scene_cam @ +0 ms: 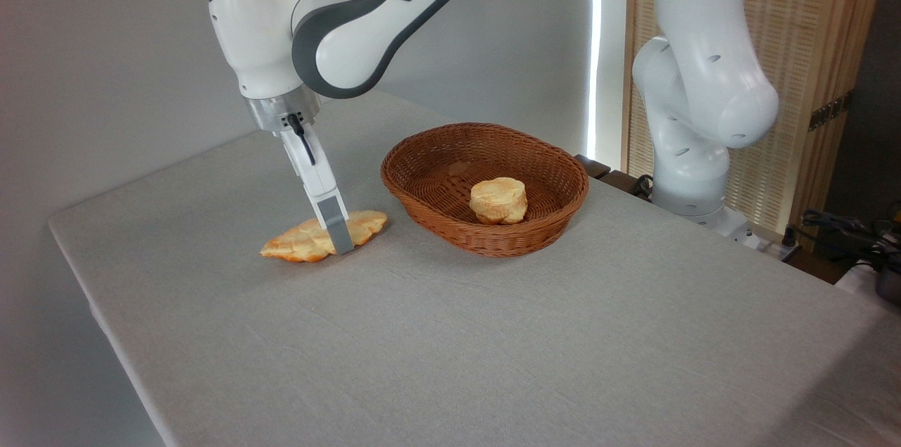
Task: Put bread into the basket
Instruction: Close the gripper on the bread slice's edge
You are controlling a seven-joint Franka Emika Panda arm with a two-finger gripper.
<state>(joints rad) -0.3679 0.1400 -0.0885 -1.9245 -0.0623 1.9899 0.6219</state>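
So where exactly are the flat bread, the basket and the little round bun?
bread [299, 244]: fixed camera, on its bumpy top, left of the finger.
basket [486, 129]: fixed camera, on the far braided rim.
round bun [498, 199]: fixed camera, on its side, inside the basket.

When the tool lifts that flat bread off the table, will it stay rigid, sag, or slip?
The bread looks stiff: it lies flat with crisp pointed ends, so it probably won't droop. Its bumpy braided top should give the tool some purchase, though the glossy crust might slip. Gripped near mid-length, it likely stays level. Being flat, it shouldn't roll.
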